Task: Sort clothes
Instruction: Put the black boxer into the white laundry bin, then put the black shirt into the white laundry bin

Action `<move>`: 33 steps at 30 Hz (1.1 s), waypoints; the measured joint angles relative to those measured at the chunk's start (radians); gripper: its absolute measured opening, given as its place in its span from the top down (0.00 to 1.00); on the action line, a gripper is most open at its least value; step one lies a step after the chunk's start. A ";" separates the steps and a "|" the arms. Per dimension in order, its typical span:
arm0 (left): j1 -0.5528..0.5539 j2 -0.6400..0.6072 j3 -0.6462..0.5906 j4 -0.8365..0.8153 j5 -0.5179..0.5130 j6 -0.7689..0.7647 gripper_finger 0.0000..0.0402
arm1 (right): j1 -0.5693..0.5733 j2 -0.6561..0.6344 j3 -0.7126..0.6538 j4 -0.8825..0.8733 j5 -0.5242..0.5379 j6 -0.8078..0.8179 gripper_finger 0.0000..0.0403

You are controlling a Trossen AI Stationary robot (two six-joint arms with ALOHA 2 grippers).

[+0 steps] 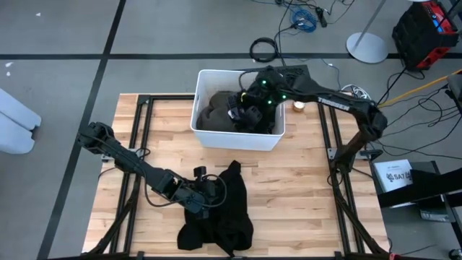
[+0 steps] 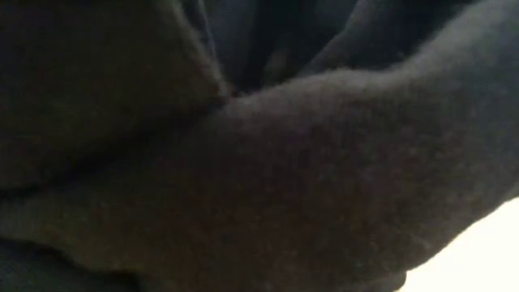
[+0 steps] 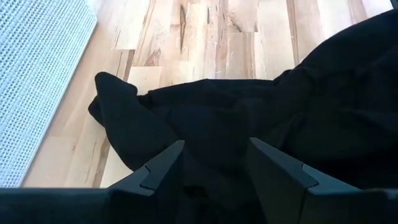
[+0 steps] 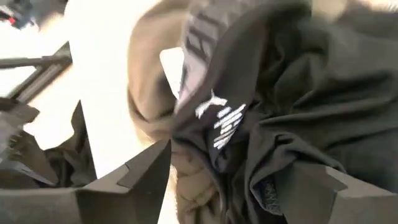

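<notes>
A black garment (image 1: 220, 217) lies crumpled on the wooden table near its front edge; it also shows in the left wrist view (image 3: 261, 106). My left gripper (image 1: 204, 193) is open low over the garment's left part (image 3: 217, 165). The white bin (image 1: 238, 141) at the table's far middle holds an olive-brown garment (image 1: 213, 115) and black garments (image 1: 266, 124). My right gripper (image 1: 242, 110) is open inside the bin, its fingers (image 4: 239, 174) either side of a black garment with white print (image 4: 224, 121), beside the olive-brown one (image 4: 149, 93). My left gripper points down at the black garment with a fold of cloth (image 3: 214, 149) between its open fingers; I cannot tell whether they touch it. My right gripper stands open over the bin's clothes, slanting down from the right; I cannot tell whether it touches them.
Dark cloth (image 2: 259, 162) lies right in front of the low camera and fills its view. A small round object (image 1: 298, 106) sits on the table right of the bin. The bare table top and the bin's white side show beyond the black garment.
</notes>
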 joint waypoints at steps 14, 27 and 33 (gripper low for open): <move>0.033 0.000 0.000 0.001 0.020 0.049 0.55 | -0.003 -0.163 0.002 0.080 0.087 0.055 0.40; 0.061 0.000 0.000 0.010 0.032 0.073 0.55 | 0.098 -0.185 0.003 -0.404 0.420 0.140 0.40; 0.064 0.000 0.000 0.011 0.138 0.045 0.55 | 0.240 -0.190 0.003 -0.378 0.476 0.161 0.40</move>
